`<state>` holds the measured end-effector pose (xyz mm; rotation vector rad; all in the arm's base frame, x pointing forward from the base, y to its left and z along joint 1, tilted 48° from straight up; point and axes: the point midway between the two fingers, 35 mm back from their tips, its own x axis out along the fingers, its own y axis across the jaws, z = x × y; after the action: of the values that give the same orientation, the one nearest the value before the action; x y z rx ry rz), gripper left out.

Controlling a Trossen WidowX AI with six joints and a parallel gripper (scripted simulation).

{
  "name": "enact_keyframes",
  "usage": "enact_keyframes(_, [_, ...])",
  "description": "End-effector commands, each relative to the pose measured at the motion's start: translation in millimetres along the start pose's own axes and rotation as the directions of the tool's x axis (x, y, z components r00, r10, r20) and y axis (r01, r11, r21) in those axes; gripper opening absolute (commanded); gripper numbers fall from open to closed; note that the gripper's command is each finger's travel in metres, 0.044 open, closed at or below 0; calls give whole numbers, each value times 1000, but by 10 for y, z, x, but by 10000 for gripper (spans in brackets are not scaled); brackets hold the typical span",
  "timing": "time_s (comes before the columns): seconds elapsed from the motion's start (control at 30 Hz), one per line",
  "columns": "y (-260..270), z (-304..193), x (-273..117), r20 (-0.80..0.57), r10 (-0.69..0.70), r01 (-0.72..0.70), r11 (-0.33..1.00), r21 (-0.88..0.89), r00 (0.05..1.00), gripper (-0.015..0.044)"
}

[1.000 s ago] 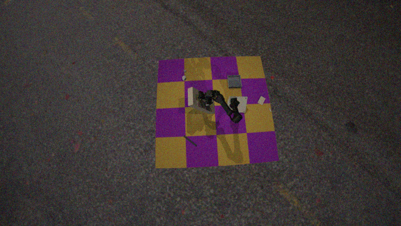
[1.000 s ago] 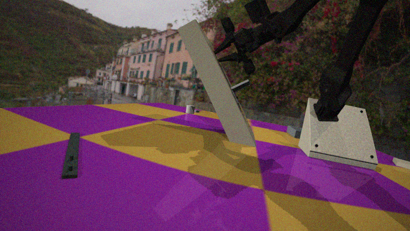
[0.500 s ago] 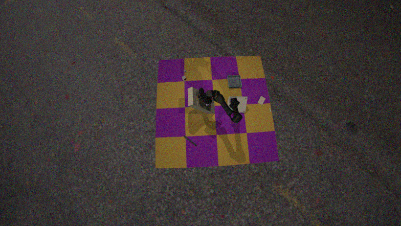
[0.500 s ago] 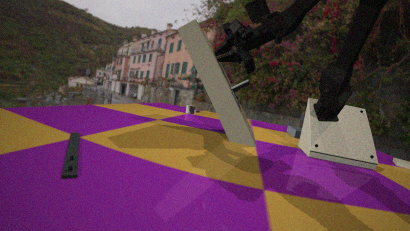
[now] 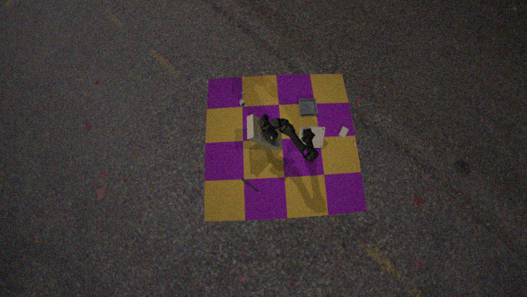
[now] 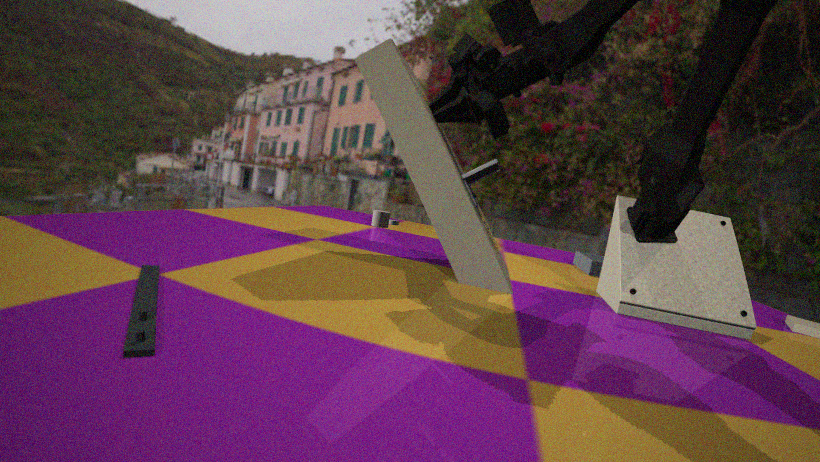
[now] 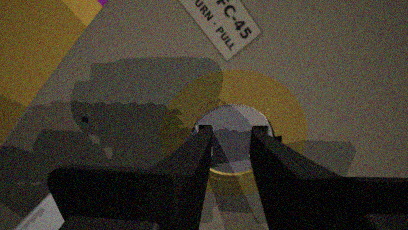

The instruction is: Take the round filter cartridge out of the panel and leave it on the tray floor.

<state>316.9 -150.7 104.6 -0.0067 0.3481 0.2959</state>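
The service panel [image 5: 250,127] [image 6: 430,172] [image 7: 350,75] stands tilted on the checkered mat. The cartridge [image 7: 231,156] is a round grey disc inside a yellow ring on the panel's face. My gripper [image 6: 434,113] [image 7: 230,133] is at the panel's face, shut on the cartridge, one fingertip at each side of the disc. The fingertips cover the slots. A pale rim shows along the disc's top and a gold arc below it; I cannot tell how far it stands out of the panel. The grey tray [image 5: 308,107] [image 6: 586,262] lies away from the panel, with nothing seen in it.
A label [image 7: 225,30] is on the panel face. A thin plate [image 6: 482,171] juts from the panel below my gripper. The arm's pale base block [image 5: 319,137] [image 6: 682,275] stands opposite. A dark bar [image 5: 250,185] [image 6: 143,304], a small cylinder [image 5: 241,102] [image 6: 379,218] and a white card [image 5: 343,131] lie around.
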Motion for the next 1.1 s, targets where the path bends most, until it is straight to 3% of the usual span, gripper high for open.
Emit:
enact_keyframes(0.0, [-39, -27, -131, -12, -7, 7, 1000, 5, 1000, 0])
enact_keyframes(0.47, [-7, -8, -705, -1, -9, 9, 1000, -25, 1000, 0])
enact_keyframes(1.07, [301, -283, -646, -1, -9, 9, 1000, -25, 1000, 0])
